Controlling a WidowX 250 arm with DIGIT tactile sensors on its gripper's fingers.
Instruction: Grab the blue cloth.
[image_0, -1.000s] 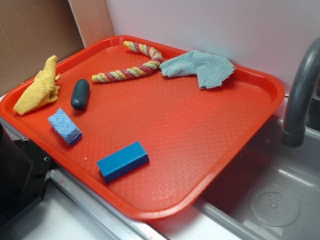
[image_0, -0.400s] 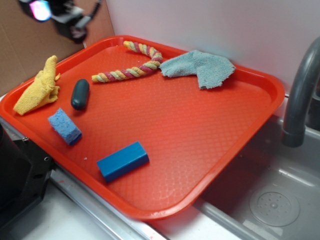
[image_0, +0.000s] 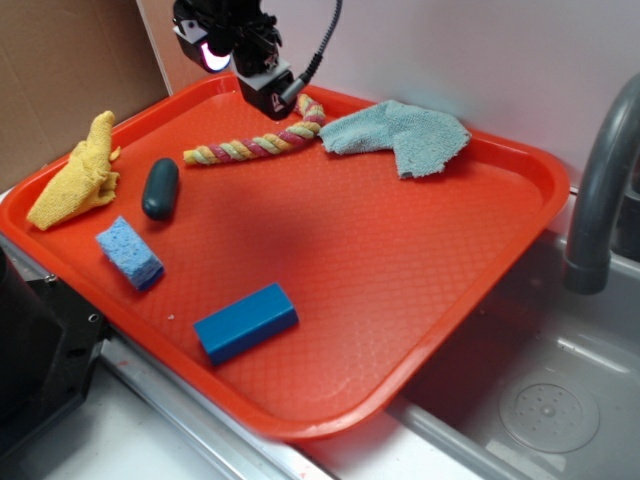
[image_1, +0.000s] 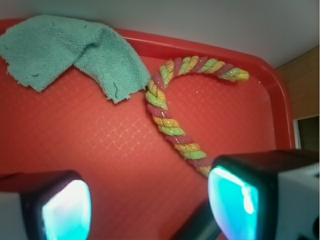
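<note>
The blue cloth (image_0: 398, 135), a rumpled grey-blue terry rag, lies at the far side of the red tray (image_0: 480, 290). In the wrist view the blue cloth (image_1: 70, 55) fills the upper left. My gripper (image_0: 262, 88) hovers above the tray's far left part, over the braided rope (image_0: 258, 140), to the left of the cloth and apart from it. The gripper (image_1: 150, 210) is open, its glowing pads (image_1: 231, 202) wide apart with tray and the end of the dark oval object between them.
On the tray also lie a braided multicolour rope (image_1: 172, 115), a yellow cloth (image_0: 78, 175), a dark oval object (image_0: 160, 188), a light-blue sponge (image_0: 130, 252) and a bright-blue block (image_0: 245, 322). A grey faucet (image_0: 600, 190) and sink (image_0: 540, 400) stand at the right.
The gripper has come in from the upper left and moved rightward, from over the tray's far left corner to above the rope. The things on the tray have not moved.
</note>
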